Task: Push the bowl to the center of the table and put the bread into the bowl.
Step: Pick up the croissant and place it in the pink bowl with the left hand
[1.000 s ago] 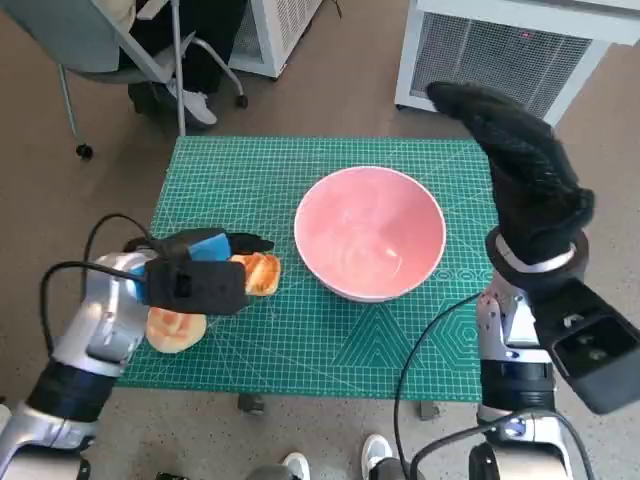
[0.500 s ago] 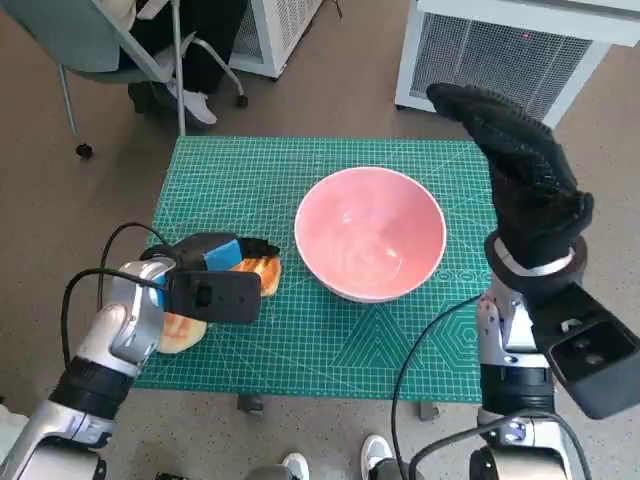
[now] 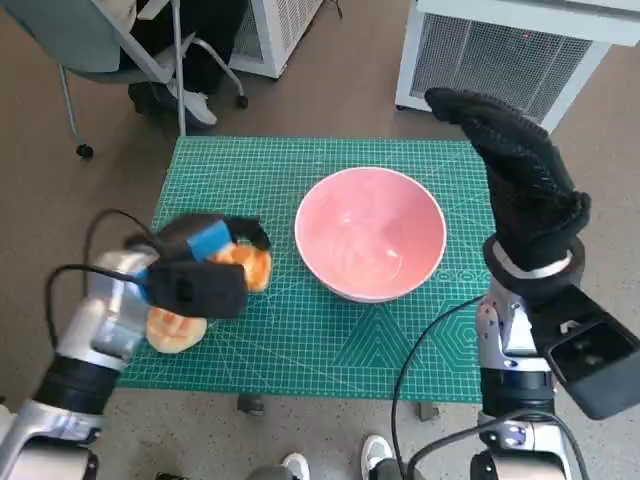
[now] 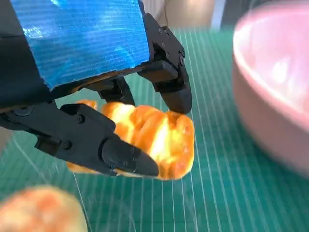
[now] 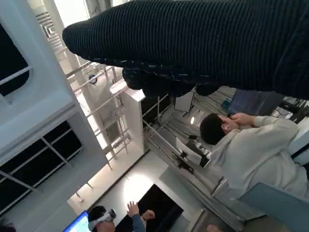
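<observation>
While fingers (image 4: 120,157) hold bread (image 4: 154,137), bowl (image 3: 370,232) sits empty.

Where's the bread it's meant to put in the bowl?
In the head view the bread is gripped by the left hand, just left of the pink bowl.

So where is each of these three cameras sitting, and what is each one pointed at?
Head view: on the head, looking steeply down at the green mat; both forearms show.
Left wrist view: behind the left hand, facing the bread it grips.
Right wrist view: behind the right hand, facing the room and people.
Head and left wrist views share the pink bowl.
</observation>
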{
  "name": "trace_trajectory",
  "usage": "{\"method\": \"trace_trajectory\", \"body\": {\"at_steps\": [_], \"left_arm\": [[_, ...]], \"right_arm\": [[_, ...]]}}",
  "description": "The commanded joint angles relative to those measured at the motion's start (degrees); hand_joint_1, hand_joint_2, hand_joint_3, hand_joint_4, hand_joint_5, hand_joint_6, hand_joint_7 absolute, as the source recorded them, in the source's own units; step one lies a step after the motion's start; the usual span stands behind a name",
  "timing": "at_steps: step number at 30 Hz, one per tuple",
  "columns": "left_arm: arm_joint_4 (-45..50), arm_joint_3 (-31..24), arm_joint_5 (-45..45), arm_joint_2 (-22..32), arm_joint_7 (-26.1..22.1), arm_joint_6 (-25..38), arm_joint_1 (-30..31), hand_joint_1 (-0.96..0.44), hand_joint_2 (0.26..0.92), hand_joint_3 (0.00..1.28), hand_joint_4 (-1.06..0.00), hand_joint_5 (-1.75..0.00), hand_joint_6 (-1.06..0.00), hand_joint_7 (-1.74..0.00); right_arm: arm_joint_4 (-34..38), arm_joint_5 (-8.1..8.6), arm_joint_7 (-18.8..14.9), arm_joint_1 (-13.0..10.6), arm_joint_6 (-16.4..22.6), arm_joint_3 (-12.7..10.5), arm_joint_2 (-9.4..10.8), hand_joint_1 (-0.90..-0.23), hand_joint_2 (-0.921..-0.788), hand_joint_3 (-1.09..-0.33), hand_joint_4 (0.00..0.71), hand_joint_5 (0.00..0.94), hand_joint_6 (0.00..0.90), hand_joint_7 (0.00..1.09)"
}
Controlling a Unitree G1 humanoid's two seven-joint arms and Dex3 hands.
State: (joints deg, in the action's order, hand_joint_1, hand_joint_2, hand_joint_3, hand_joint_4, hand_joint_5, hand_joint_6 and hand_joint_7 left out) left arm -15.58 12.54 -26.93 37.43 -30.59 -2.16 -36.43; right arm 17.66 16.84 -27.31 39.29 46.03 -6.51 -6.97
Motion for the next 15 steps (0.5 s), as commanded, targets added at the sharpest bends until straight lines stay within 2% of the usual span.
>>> {"method": "trace_trajectory", "body": {"at_steps": [1,8,15], "left_arm": [[4.56,-3.91,2.28,1.13,1.00,-0.61,-4.87,0.00,0.907,0.09,-0.70,-1.10,-0.61,-1.24],[9.57,-6.72,4.39,-0.90,2.53,0.19,-9.55,0.00,0.909,0.08,-0.71,-1.09,-0.61,-1.25],[12.62,-6.01,4.36,-4.78,6.18,-1.01,-12.91,0.00,0.914,0.08,-0.69,-1.11,-0.63,-1.22]], "right_arm": [[-0.66,0.88,0.11,-1.59,-1.08,0.20,-0.21,-0.605,-0.921,-0.732,0.000,0.570,-0.001,0.76],[-1.28,1.57,-0.17,-1.99,-1.42,0.23,-0.36,-0.612,-0.921,-0.723,-0.001,0.573,-0.001,0.77],[-1.47,1.31,-0.11,-2.12,-1.30,0.17,-0.57,-0.603,-0.921,-0.728,-0.001,0.575,-0.001,0.77]]}}
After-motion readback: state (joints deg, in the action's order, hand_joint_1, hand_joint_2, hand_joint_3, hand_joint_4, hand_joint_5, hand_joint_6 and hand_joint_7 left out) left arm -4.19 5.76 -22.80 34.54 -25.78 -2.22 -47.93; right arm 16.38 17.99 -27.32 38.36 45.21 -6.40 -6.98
